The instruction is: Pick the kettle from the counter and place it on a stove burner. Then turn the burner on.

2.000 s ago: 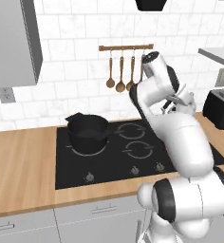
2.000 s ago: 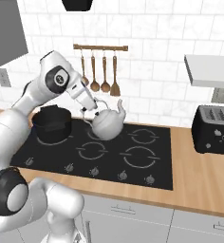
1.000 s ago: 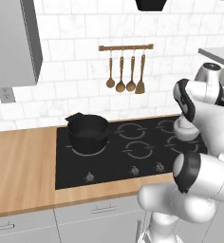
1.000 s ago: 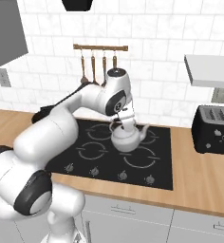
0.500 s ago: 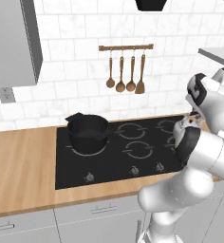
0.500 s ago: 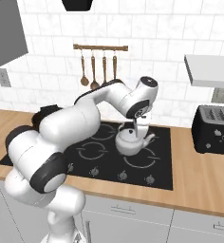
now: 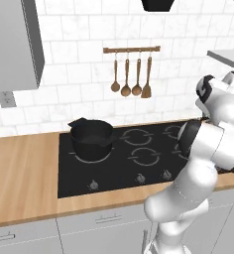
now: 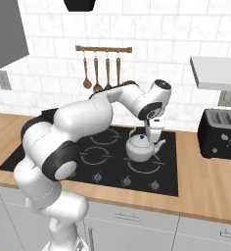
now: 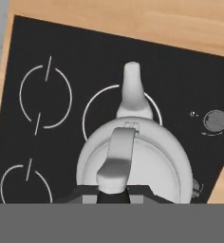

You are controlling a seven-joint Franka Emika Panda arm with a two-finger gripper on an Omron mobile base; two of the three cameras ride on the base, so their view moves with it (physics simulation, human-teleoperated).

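Note:
The silver-white kettle [image 8: 143, 147] hangs upright, low over the right side of the black stove [image 8: 103, 172]; I cannot tell whether its base touches the glass. My gripper [image 8: 151, 133] reaches down from above and is shut on the kettle's arched handle. In the hand view the kettle [image 9: 137, 161] lies straight below the gripper [image 9: 113, 192], its handle running between the fingers and its spout pointing away over a burner ring [image 9: 92, 102]. The wooden counter [image 8: 205, 182] surrounds the stove.
A black pot [image 7: 91, 138] stands on the stove's left burner. Knobs [image 8: 125, 182] line the stove's front edge, one knob [image 9: 216, 120] showing beside the kettle. A black toaster [image 8: 222, 132] sits on the counter at the right. Utensils [image 8: 103, 66] hang on the wall.
The arm has swung the kettle from the stove's middle over to its right side and lowered it toward a burner. The grip on the handle is unchanged.

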